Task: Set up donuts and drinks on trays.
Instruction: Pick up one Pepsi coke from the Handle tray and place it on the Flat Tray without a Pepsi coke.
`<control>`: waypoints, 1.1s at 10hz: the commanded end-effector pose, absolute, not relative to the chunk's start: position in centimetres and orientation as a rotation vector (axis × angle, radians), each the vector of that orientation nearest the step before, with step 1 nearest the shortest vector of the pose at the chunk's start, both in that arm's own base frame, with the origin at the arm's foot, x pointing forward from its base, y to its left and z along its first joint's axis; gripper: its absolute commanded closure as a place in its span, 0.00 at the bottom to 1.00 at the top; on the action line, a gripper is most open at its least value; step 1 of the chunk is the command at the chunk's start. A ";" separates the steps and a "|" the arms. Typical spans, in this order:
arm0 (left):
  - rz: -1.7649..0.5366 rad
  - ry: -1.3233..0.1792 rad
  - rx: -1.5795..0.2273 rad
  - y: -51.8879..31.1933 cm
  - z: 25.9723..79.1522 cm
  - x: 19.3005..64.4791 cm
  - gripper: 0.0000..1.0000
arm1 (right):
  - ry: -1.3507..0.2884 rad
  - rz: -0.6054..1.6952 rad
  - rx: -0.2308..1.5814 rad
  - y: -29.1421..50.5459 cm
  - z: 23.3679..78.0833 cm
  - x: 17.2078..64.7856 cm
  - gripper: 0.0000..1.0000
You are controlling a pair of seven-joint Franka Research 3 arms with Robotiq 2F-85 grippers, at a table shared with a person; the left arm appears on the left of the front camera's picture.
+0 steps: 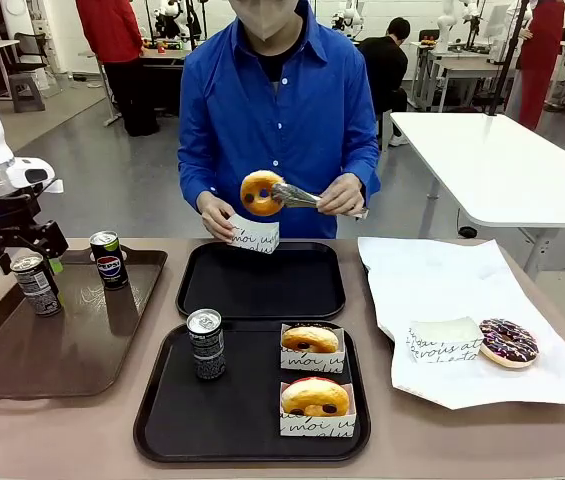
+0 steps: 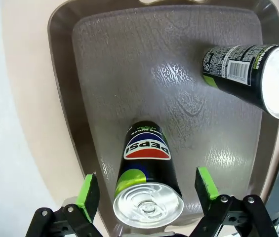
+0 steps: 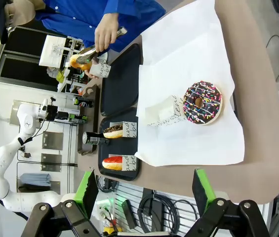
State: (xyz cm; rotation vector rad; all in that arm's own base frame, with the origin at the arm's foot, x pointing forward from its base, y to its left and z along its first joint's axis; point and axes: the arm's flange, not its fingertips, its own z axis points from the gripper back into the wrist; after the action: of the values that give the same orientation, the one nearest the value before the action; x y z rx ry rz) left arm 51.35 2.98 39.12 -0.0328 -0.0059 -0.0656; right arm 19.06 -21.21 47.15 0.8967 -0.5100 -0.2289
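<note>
Left gripper (image 2: 147, 190) is hovering with its jaws standing wide, green pads (image 2: 88, 195) flanking a slim dark can with a silver top (image 2: 146, 180). A clear gap is showing on each side, so nothing is being gripped. The finger bases are running off the bottom edge. A second dark can (image 2: 250, 74) is getting clipped by the right edge; its barcode is showing, but the small print is too fine to read. Both are standing on the long brown tray (image 2: 104, 74), matte, pebbled and scuffed, with rounded corners.

In the front view, the nearer black plastic tray (image 1: 162, 420), rectangular with a raised rim, is carrying a third can (image 1: 205, 343) and two golden ring donuts (image 1: 310, 339). Each is sitting in a white paper sleeve (image 1: 314, 424) with black script that is hiding its lower half. The farther black tray (image 1: 260, 285) is lying just behind, glossy. The person's hand (image 1: 342, 195) is holding a golden donut (image 1: 262, 192) in metal tongs (image 1: 297, 195) above another sleeve. On the creased white paper sheet (image 1: 462, 290), a chocolate-iced sprinkled donut (image 1: 508, 342) is lying just beside a folded sleeve.

Right gripper (image 3: 143, 190) is hanging wide too, nothing between its pads.
</note>
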 end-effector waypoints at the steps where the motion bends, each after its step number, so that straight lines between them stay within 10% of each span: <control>1: -0.044 0.008 -0.025 2.9 38.5 51.5 0.00 | -0.534 -0.216 0.920 -21.1 47.1 19.2 0.00; 8: -0.038 0.034 -0.021 3.0 37.7 51.7 0.00 | -0.534 -0.216 0.920 -21.1 47.1 19.2 0.00; 9: -0.028 0.041 -0.021 2.9 37.7 51.7 0.58 | -0.534 -0.216 0.920 -21.1 47.1 19.2 0.00; 10: -0.023 0.038 -0.025 2.9 37.6 51.6 0.58 | -0.534 -0.216 0.920 -21.1 47.1 19.2 0.00; 11: -0.021 0.038 -0.026 3.0 37.6 51.4 1.00 | -0.534 -0.216 0.920 -21.1 47.1 19.2 0.00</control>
State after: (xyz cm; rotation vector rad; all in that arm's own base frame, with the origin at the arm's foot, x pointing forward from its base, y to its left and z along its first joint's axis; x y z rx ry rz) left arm 51.41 2.97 37.57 -0.0341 0.0301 -0.0422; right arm 19.06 -21.22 47.15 0.8966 -0.5101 -0.2287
